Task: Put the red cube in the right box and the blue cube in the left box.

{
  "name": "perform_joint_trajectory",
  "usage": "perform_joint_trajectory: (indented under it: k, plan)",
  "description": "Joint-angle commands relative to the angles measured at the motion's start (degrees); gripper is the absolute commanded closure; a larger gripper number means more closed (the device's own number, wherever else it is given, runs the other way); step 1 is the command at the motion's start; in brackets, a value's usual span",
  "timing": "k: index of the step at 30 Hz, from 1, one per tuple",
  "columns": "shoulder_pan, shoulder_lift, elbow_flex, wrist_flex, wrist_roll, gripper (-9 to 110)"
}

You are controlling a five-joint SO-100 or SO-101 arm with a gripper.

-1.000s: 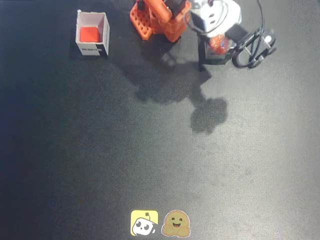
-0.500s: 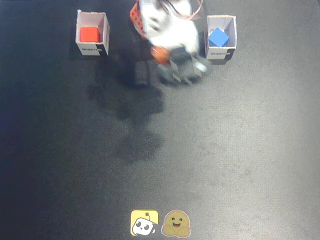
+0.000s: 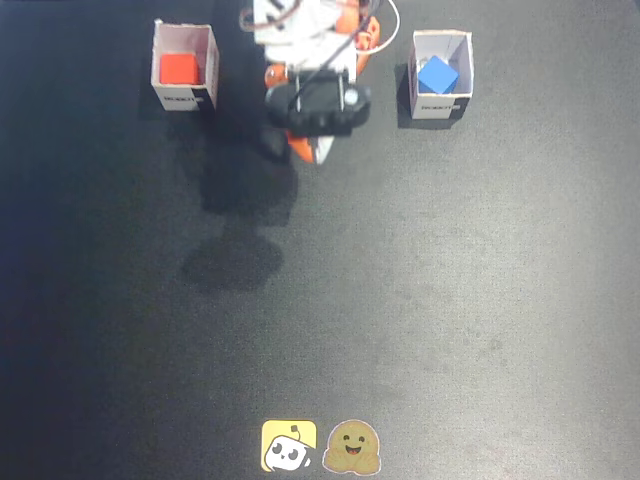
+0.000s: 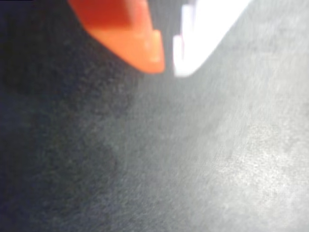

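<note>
1. Arm has swung back from the box [image 3: 441, 75] at 1 o'clock to 12 o'clock, folded over its base.
2. Gripper [image 4: 168, 65]: jaws nearly together, holding nothing; only bare mat [image 4: 193, 164] below.
3. Blue cube [image 3: 438, 76] now sits in that box.
4. Red cube [image 3: 179, 69] sits in the box [image 3: 185, 67] at 11 o'clock, unchanged.
5. Judgement: both placements look done.

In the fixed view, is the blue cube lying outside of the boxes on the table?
No, the blue cube sits inside the white box on the right side of the fixed view, enclosed by its walls.
</note>
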Motion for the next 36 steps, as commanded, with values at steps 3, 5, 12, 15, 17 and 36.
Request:
perform_joint_trajectory:
  k: [3,5,12,15,17,36]
  plan:
    - [0.35,0.79,5.98,-7.56,1.23,101]
    - [0.53,0.35,7.47,-9.93,0.44,101]
    - [3.78,0.70,7.47,-4.92,-4.13,101]
    - [3.96,0.70,7.47,-1.41,-4.31,101]
    - [3.16,0.70,7.56,-0.88,-7.21,101]
    - [2.46,0.79,7.56,-0.97,-6.50,101]
